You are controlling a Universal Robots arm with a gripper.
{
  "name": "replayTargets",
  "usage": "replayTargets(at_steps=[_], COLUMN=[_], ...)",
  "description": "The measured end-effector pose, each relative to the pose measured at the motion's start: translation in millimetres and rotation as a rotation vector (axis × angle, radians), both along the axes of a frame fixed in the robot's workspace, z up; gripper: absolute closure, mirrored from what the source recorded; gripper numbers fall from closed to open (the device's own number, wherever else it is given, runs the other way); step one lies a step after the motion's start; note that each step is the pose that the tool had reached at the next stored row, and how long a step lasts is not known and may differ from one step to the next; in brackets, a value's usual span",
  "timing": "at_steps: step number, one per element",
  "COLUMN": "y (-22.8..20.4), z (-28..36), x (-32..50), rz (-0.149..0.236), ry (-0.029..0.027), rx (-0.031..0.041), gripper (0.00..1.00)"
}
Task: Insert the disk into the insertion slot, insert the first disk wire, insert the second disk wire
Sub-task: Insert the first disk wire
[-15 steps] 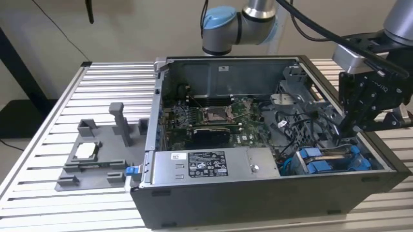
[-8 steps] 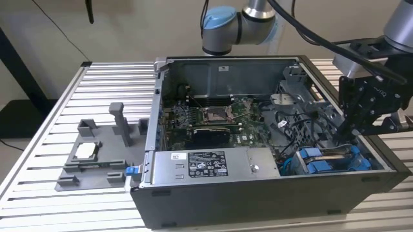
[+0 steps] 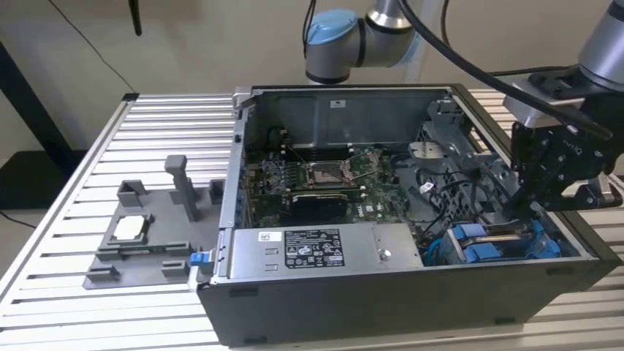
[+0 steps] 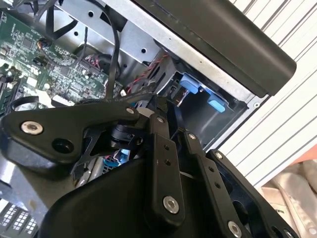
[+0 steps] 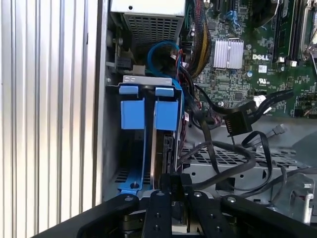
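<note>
The gripper (image 5: 174, 179) is seen closest in both wrist views, and its fingers are nearly closed. Its tip is placed right at the thin end of the disk (image 5: 163, 148); whether the two truly touch cannot be told. The disk is stood on its edge inside the slot (image 5: 124, 174), between two blue clips (image 5: 132, 113). Black wires (image 5: 233, 163) are draped loose just beside the slot, and a black plug (image 5: 237, 121) is seen apart from the disk. In the exterior view, the open case (image 3: 390, 307) is set on a ribbed table (image 3: 156, 124). The slot is found at about four o'clock in the case, and the gripper is hung just above it at three o'clock. The power box (image 3: 312, 252) is placed at six o'clock, with the green board (image 3: 322, 175) in the middle. A grey tray (image 3: 146, 241) is laid on the table at nine o'clock, well apart from the slot.
</note>
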State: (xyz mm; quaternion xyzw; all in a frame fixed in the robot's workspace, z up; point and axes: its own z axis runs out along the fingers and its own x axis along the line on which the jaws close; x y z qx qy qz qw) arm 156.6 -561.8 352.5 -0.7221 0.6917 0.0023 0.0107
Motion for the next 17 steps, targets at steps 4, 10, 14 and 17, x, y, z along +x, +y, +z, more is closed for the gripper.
replayTargets(at_steps=[4,10,14,17], y=[0.0,-0.1,-0.2,-0.1], z=[-3.2,-6.3,-8.4,-9.8], x=[0.9,1.2,1.2,1.2], rz=[0.000,-0.001,-0.002,-0.002], ry=[0.0007,0.0022,0.0022,0.0023], rx=[-0.0042,-0.0164,-0.0244,-0.0252], gripper=[0.81,0.81,0.81,0.81])
